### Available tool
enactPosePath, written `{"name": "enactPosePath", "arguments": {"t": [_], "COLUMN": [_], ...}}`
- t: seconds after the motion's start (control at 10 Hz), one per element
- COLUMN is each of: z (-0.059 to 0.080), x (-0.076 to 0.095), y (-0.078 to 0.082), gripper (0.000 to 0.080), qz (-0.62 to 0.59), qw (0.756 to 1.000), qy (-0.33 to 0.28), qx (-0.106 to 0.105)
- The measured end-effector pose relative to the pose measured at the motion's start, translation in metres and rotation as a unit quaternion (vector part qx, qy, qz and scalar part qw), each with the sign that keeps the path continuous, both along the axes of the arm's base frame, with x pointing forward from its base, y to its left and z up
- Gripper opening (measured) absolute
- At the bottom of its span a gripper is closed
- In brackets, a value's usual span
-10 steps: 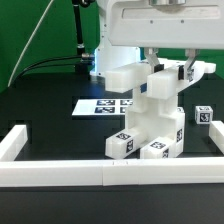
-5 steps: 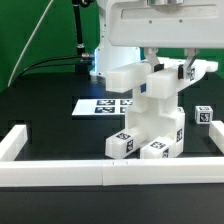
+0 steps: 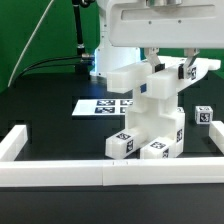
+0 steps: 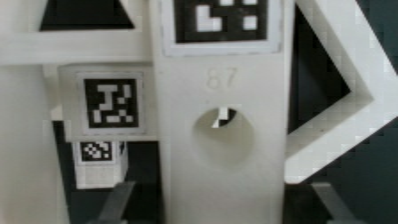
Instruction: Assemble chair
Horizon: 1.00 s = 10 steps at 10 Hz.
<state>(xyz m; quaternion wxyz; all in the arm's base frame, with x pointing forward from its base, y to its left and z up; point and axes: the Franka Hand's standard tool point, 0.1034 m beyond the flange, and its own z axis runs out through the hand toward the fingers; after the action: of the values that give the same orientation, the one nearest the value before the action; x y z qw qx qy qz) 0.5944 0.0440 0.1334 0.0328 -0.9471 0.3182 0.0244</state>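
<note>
The partly built white chair (image 3: 150, 125) stands tilted just behind the front rail, with tagged blocks at its foot. My gripper (image 3: 169, 72) hangs over it, its fingers on either side of the chair's top level piece (image 3: 163, 88) and shut on it. In the wrist view that piece (image 4: 222, 120) is a wide white bar with a tag and a round hole, and it runs down between the gripper's (image 4: 226, 192) fingers. More tagged white bars (image 4: 111, 105) lie behind it. A white slab (image 3: 120, 80) juts out on the exterior view's left of the grip.
The marker board (image 3: 100, 105) lies flat behind the chair. A small loose tagged block (image 3: 203, 115) sits at the exterior view's right. The low white rail runs along the front (image 3: 100, 177) and up both sides (image 3: 14, 142). Cables hang at the back left.
</note>
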Motion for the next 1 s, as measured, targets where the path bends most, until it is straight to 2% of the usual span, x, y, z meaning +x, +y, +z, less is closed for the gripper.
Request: {"name": "enactPosePath", "arguments": {"t": [0.2, 0.5, 1.0], "z": [0.000, 0.000, -0.017], "x": [-0.003, 0.004, 0.003], "y": [-0.003, -0.004, -0.006], "gripper": [0.0284, 0.0284, 0.0284], "qz": [-0.001, -0.002, -0.004], "qw": [1.000, 1.000, 1.000], "qy": [-0.003, -0.010, -0.007], "qx": [-0.001, -0.002, -0.009]}}
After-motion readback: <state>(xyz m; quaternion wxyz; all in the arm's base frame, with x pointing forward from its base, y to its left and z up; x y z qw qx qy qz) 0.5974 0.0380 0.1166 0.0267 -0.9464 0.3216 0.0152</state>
